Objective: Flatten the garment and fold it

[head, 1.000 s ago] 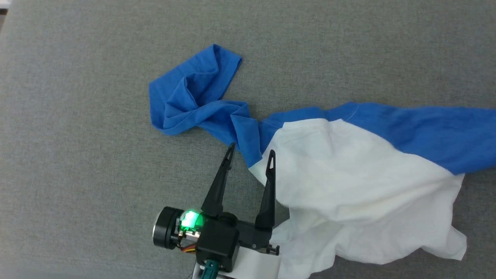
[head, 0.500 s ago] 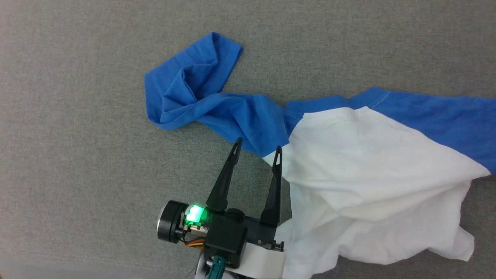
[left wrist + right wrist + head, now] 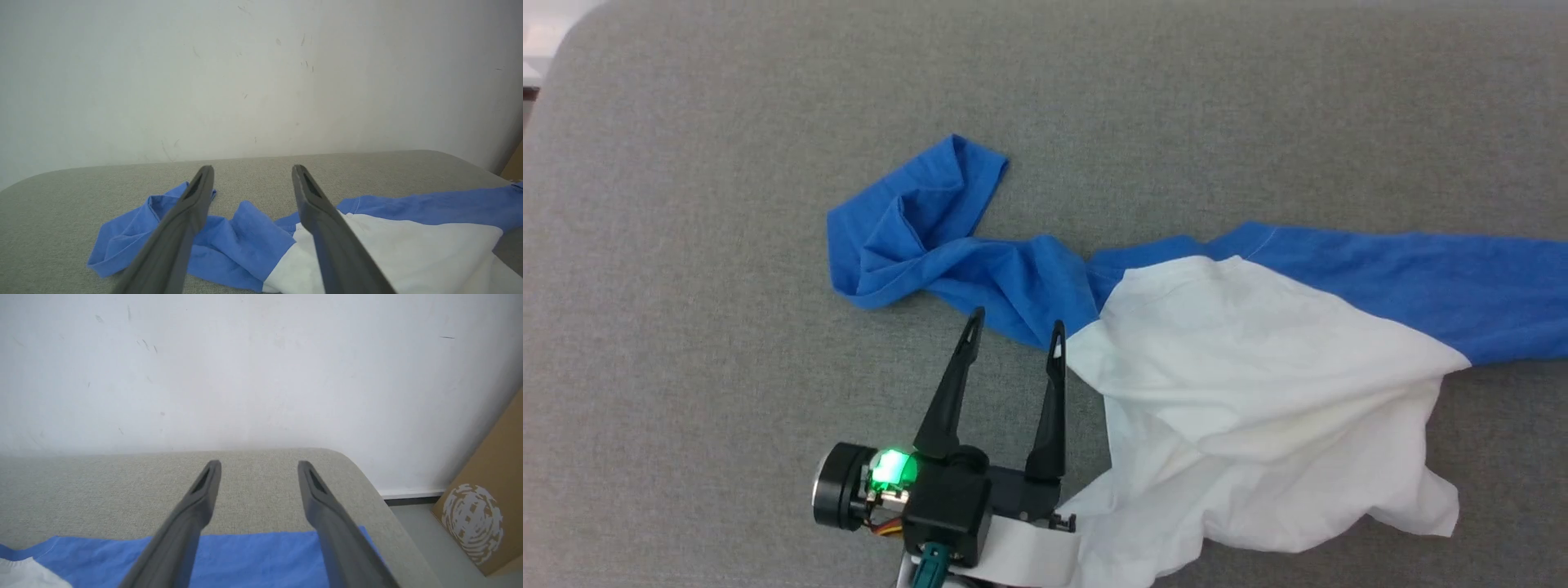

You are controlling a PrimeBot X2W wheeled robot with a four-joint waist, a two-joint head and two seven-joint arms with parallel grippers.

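Note:
The garment [image 3: 1241, 359] lies rumpled on the grey padded surface, white body bunched at the lower right, one blue sleeve [image 3: 915, 229] crumpled at the upper left, the other blue sleeve [image 3: 1421, 278] stretched flat to the right edge. My left gripper [image 3: 1013, 327] is open, hovering with its fingertips at the seam where blue sleeve meets white body [image 3: 367, 253]. In the right wrist view my right gripper [image 3: 259, 467] is open and empty above the flat blue sleeve [image 3: 253, 559], near the surface's right end.
The grey surface [image 3: 686, 327] has a rounded far-left corner [image 3: 572, 33] and a rounded right end [image 3: 359, 473]. A white wall [image 3: 261, 73] rises behind it. A cardboard box [image 3: 486, 506] stands on the floor past the right end.
The right sleeve has settled flat and straight on the surface, and the white body has sunk lower. The head camera has shifted, so the whole scene sits differently in the frame. My left gripper stays open.

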